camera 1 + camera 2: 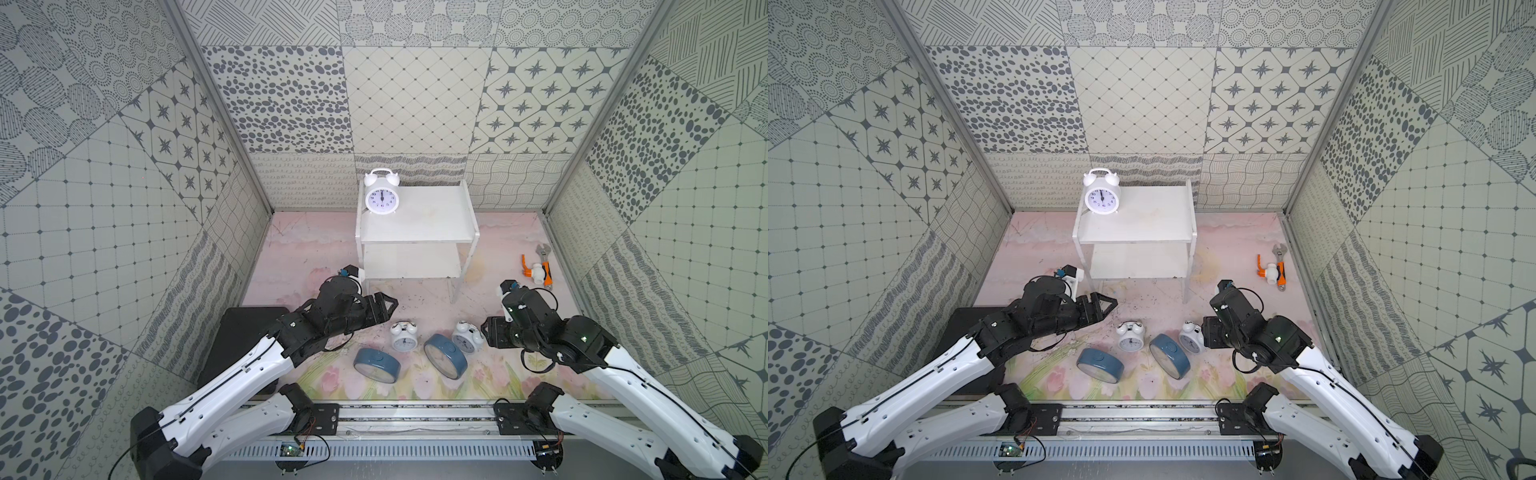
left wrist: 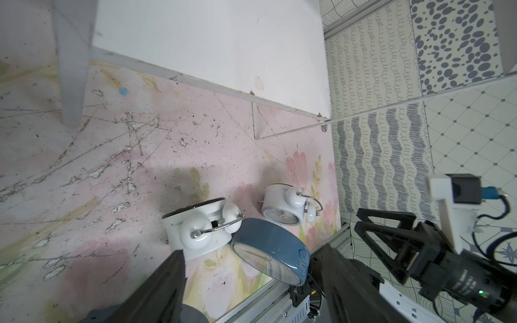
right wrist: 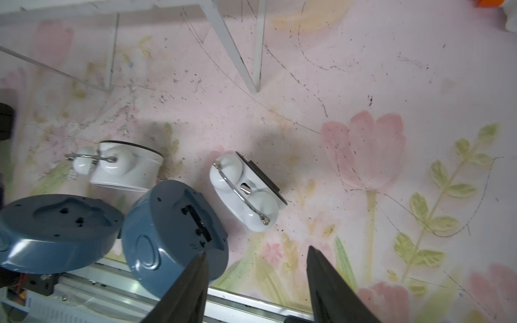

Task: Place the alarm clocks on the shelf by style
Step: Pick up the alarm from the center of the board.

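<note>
Both top views: A white two-tier shelf [image 1: 432, 232] stands at the back of a floral worktop [image 1: 478, 386]. One white twin-bell clock, the shelf clock [image 1: 381, 198], stands upright on the top tier's left rear corner, and the rest of that tier is bare. Four clocks sit on the worktop near the front. The middle white clock [image 1: 404, 337] and the right white clock [image 1: 466, 337] are upright. The right blue clock [image 1: 444, 355] leans on its edge between and just in front of them. The left blue clock [image 1: 376, 364] leans on its edge further left. An orange-and-white tool [image 1: 538, 272] lies well apart, to the right of the shelf. My left pincer [image 1: 384, 305] hovers above the worktop, between the shelf's legs and the middle white clock.

Left wrist view: The left pincer's dark fingers [image 2: 167, 282] are spread wide and grasp nothing. Past them I see the middle white clock [image 2: 201, 226], with the right blue clock [image 2: 271, 251] right against it and the right white clock [image 2: 282, 207] beyond.

Right wrist view: My right pincer [image 3: 256, 251] is released, with its fingers apart and nothing between them. It hangs near the right white clock [image 3: 246, 193]. One finger overlaps the right blue clock's back [image 3: 173, 235], and I cannot tell whether they touch. The left blue clock [image 3: 56, 232] lies beside it.
</note>
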Tool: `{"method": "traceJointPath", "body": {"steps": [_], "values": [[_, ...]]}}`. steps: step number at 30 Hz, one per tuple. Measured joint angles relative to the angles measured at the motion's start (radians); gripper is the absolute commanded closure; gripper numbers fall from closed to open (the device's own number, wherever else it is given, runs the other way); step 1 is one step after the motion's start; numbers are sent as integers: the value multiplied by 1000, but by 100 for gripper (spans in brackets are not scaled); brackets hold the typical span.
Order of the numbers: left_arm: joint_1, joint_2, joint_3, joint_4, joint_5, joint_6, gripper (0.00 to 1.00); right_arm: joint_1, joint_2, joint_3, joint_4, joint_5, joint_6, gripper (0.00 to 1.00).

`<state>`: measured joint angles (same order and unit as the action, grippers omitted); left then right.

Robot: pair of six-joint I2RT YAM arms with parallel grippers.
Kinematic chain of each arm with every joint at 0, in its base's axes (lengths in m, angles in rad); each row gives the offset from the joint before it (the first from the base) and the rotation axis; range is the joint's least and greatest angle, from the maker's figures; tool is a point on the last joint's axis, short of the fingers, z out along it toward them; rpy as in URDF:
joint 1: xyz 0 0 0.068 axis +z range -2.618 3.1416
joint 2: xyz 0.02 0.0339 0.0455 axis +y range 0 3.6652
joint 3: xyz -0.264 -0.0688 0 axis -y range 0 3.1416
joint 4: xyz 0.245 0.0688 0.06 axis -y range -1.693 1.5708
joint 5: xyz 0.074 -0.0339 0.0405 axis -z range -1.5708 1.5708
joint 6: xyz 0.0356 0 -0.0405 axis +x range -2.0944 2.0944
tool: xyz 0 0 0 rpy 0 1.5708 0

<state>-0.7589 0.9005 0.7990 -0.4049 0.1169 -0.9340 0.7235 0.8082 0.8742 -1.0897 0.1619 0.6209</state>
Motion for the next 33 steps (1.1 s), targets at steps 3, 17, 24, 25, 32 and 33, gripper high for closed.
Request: {"method": "traceJointPath", "body": {"steps": [3,17,24,25,32,33], "values": [[0,-4,0,11,-23,-1,17,0,10,-30,34,-3,0,35],[3,20,-4,102,-40,0,16,0,164,-71,227,-56,-54,64],[9,57,5,123,-18,2,20,0,179,-71,226,-47,-53,69],[10,63,7,129,-13,2,21,0,187,-71,226,-47,-53,70],[13,89,23,133,21,2,24,2,216,-71,215,-33,-52,75],[13,88,24,133,26,2,25,2,219,-71,213,-29,-52,76]]}}
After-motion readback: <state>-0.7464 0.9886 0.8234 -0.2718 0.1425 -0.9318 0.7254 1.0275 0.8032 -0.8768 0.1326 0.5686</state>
